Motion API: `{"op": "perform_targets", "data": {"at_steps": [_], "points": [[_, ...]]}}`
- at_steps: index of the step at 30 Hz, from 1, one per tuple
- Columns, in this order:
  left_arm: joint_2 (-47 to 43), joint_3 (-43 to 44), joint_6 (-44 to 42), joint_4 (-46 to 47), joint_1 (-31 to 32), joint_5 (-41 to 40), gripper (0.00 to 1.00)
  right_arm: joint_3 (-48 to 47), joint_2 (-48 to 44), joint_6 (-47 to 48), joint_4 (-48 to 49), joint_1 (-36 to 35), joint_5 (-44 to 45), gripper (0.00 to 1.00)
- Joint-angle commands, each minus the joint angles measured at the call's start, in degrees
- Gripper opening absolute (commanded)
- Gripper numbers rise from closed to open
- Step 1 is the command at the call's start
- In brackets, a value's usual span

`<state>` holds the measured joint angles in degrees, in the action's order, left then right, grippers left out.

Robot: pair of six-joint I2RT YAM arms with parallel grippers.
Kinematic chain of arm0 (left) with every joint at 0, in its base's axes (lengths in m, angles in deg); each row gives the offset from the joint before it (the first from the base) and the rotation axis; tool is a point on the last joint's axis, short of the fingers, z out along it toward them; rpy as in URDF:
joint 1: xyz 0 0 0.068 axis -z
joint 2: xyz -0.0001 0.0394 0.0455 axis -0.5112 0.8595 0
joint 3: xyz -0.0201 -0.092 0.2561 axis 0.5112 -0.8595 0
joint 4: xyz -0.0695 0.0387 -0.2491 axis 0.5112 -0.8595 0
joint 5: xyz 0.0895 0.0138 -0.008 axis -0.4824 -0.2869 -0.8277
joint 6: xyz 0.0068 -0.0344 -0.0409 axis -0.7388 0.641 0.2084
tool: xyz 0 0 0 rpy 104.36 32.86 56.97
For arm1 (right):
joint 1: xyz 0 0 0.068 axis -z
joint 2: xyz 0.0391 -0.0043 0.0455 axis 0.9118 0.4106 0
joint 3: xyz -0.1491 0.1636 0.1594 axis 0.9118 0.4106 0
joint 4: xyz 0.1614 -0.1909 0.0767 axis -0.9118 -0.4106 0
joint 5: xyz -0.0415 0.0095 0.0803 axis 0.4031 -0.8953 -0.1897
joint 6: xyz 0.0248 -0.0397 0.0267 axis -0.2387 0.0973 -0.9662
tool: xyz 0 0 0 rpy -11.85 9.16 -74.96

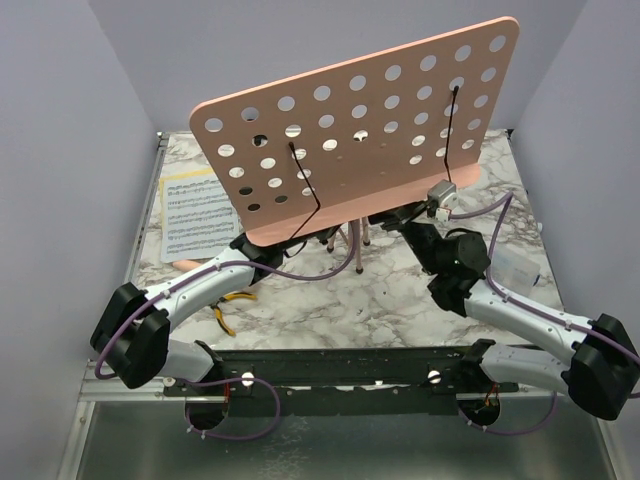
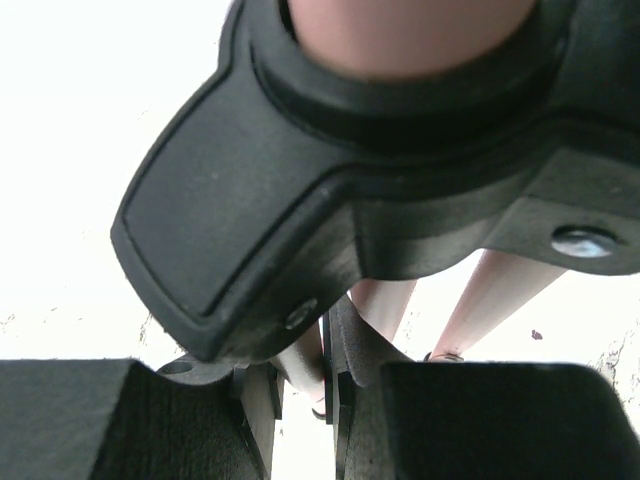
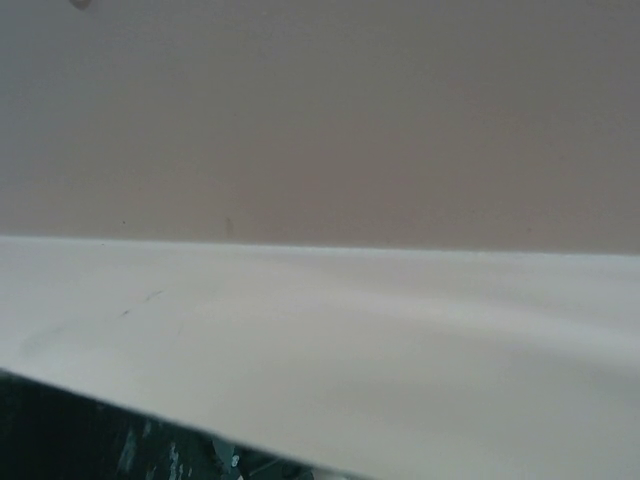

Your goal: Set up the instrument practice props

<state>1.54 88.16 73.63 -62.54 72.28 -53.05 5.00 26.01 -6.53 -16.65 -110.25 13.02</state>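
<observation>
The grey-veined white marble tabletop (image 1: 400, 300) carried everything. Standing near its middle was the task's main piece, the large pink perforated metal music-stand desk (image 1: 375, 180). It was raised and tilted back with its lower ledge toward the arms, the way a desk sits once it is ready to take pages.

Both arms reached in under that ledge, most likely to keep a top-heavy prop from tipping. The right gripper (image 1: 437, 200) sat near the ledge's middle. Its wrist view showed only blurred pink surface at close range, so I could not tell how wide its jaws stood, but they did not yet have hold of the lip.

The left gripper (image 1: 262, 250) was tucked beneath the desk's middle. Its wrist view looked down at the broad black plastic hub (image 2: 300, 200) that collars the pink tripod pole (image 2: 410, 30). The jaws were drawn narrow around the slim parts just below that hub, which looked like a bracing grip low on the stand, though I judged the exact contact rather than saw it.

The white printed sheet-music pages (image 1: 195, 212) lay flat at the left edge, well apart from the ledge and not yet set on it. The yellow-handled pliers (image 1: 232, 305) lay just beside the left forearm and seemed to play no part in the setup.
</observation>
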Motion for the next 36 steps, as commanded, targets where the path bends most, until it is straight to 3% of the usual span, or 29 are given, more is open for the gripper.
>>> {"op": "perform_targets", "data": {"at_steps": [1,5,9,17,22,31,36], "points": [[-0.5,2.8,-1.9,1.8,1.5,3.9,0.00,2.1,0.1,-4.5,-2.0,-1.7,-9.9,0.56],[0.2,3.2,-1.0,1.6,1.4,2.9,0.00,3.2,-3.7,-4.7,-6.3,-1.7,-8.1,0.64],[0.8,3.5,-0.8,1.6,1.5,1.9,0.00,4.9,-6.5,-5.6,-7.9,-1.7,-7.5,0.65],[0.8,3.2,-1.3,1.6,1.5,2.2,0.00,1.6,-2.0,-4.1,-6.0,-1.7,-6.2,0.57],[0.5,3.0,-1.5,2.0,1.6,1.5,0.00,0.8,1.9,-3.2,-1.7,-1.8,1.2,0.51],[0.1,2.7,-2.8,2.3,2.2,-1.4,0.00,-4.0,8.6,5.3,2.4,-3.7,13.7,0.56],[1.0,2.9,-2.4,2.3,2.3,-1.9,0.00,-9.2,10.6,5.0,2.2,-3.9,15.1,0.40]]}}
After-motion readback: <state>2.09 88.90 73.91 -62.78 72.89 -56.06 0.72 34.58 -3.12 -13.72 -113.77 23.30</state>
